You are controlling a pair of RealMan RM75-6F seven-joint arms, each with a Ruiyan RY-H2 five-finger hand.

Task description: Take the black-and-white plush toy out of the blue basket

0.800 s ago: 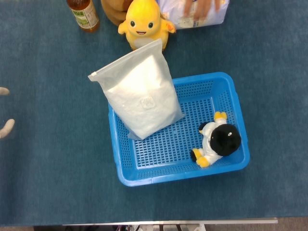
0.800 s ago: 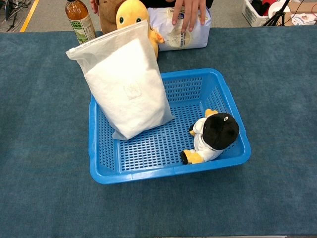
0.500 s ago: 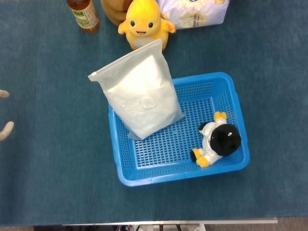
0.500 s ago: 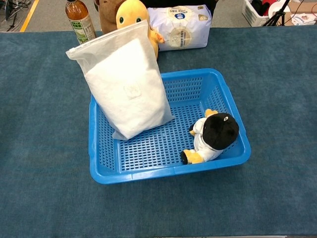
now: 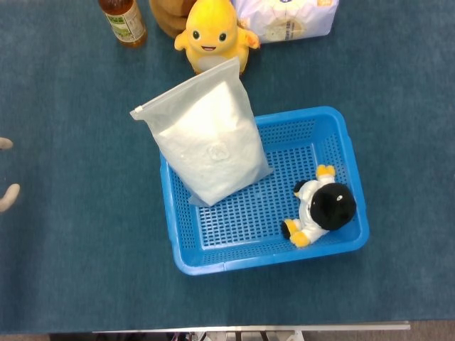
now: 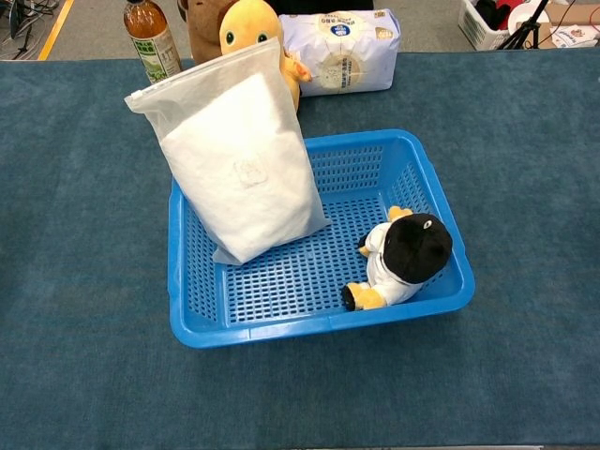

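The black-and-white plush toy (image 5: 321, 210) (image 6: 399, 260) lies in the front right corner of the blue basket (image 5: 245, 263) (image 6: 281, 329), against its right wall. A tall white zip bag (image 5: 206, 145) (image 6: 237, 159) stands in the basket's back left corner, leaning over the rim. Only two pale fingertips of my left hand (image 5: 6, 170) show at the left edge of the head view, spread apart, holding nothing, far from the basket. My right hand appears in neither view.
Along the table's back edge stand a tea bottle (image 5: 124, 22) (image 6: 150, 39), a yellow plush duck (image 5: 213, 37) (image 6: 253, 28) with a brown plush behind it, and a pale flour-like bag (image 5: 288, 18) (image 6: 342, 52). Blue cloth covers the table (image 5: 71, 249).
A person's hand that rested on the pale bag at the back has withdrawn. My left fingertips have slid slightly further off the left edge. The basket and toy have not moved.
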